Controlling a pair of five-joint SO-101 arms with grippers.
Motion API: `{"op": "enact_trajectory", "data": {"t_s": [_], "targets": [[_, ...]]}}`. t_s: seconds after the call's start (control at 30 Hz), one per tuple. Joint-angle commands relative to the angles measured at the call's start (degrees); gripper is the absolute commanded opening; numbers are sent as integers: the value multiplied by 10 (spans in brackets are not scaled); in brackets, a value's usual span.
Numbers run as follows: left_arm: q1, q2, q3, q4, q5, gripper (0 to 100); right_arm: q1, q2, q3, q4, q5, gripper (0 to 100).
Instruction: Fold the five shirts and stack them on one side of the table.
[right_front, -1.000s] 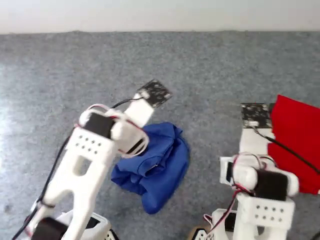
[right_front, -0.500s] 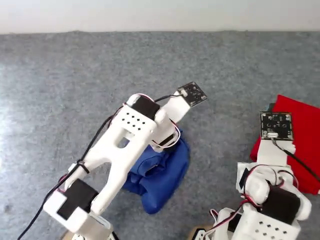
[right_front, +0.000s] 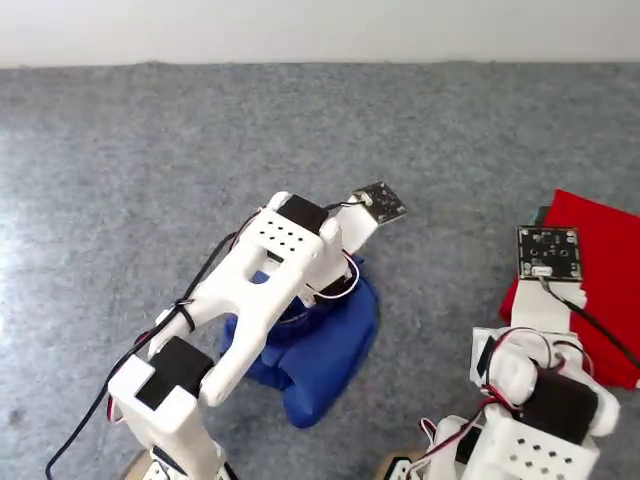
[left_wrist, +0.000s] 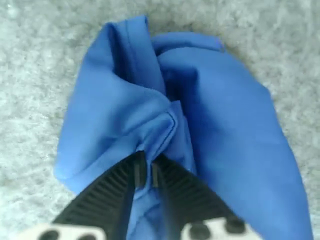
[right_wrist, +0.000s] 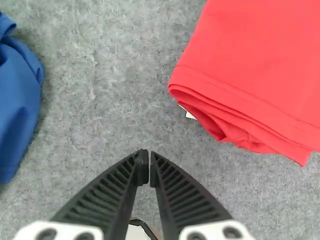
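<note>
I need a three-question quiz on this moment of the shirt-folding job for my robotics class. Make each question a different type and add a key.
1. What does the left gripper pinch? A) a towel B) the blue shirt C) nothing
2. True or false: the right gripper is shut on the red shirt.
3. Fill in: the red shirt lies on the ____ arm's side of the table.

Key: 1 B. 2 False; it is shut over bare table, apart from the red shirt. 3 right.
</note>
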Motion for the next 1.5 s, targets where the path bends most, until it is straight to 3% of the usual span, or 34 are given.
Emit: {"op": "enact_trajectory", "data": {"t_s": [0.0, 0.2, 0.43, 0.73, 0.87, 0.97, 1.1, 1.33, 1.47], "targets": [[-25, -71, -26, -4, -1, 13, 6, 6, -3, -1, 5, 15], [-137, -156, -22, 18, 2, 13, 6, 6, -1, -1, 5, 13], [-343, -172, -19, 50, -4, 13, 6, 6, -1, -1, 5, 11], [-562, -171, 61, -4, -109, 19, 6, 6, -1, -1, 5, 11], [-626, -173, 64, -6, -138, 137, 6, 6, 0, -2, 5, 11], [-637, -177, 43, -2, -138, 215, 6, 6, 0, -3, 5, 12], [-619, -177, -29, 44, -139, 214, 6, 6, 0, -3, 5, 12], [-520, -178, -165, 185, -137, 214, 6, 6, 0, -2, 4, 11], [-467, -197, -164, 186, -135, 214, 6, 6, 0, -1, 4, 11]]}}
